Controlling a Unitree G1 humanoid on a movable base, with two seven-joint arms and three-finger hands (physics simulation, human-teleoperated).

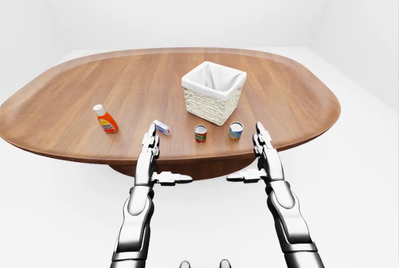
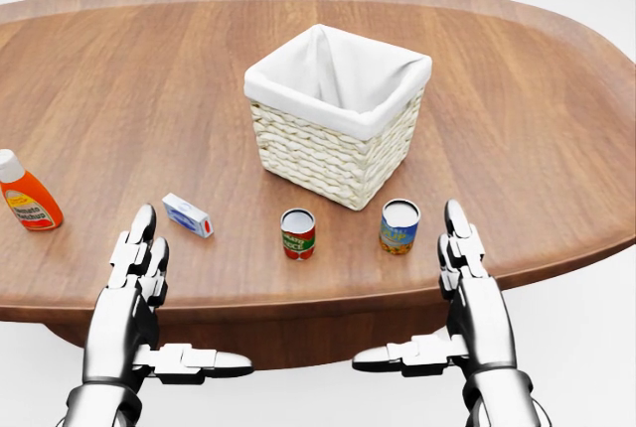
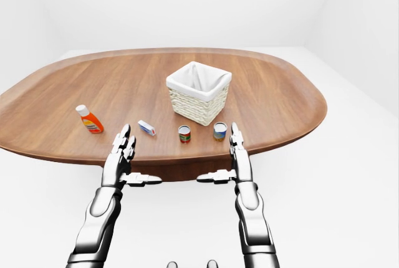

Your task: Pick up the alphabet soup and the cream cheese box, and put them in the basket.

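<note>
Oval wooden tabletop point(image 2: 119, 79). At nine o'clock in the head view, upright orange ketchup bottle point(image 2: 27, 203) with white cap. Toward six o'clock, upright red can point(image 2: 297, 234), well apart.

Two cans point(image 2: 297, 233), one box point(image 2: 187, 214), bottle point(image 2: 27, 203), basket point(image 2: 336, 112).

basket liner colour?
White cloth liner over a cream woven basket; clearest in the head view.

Oval wooden table point(image 1: 287, 87), plain white room
</note>
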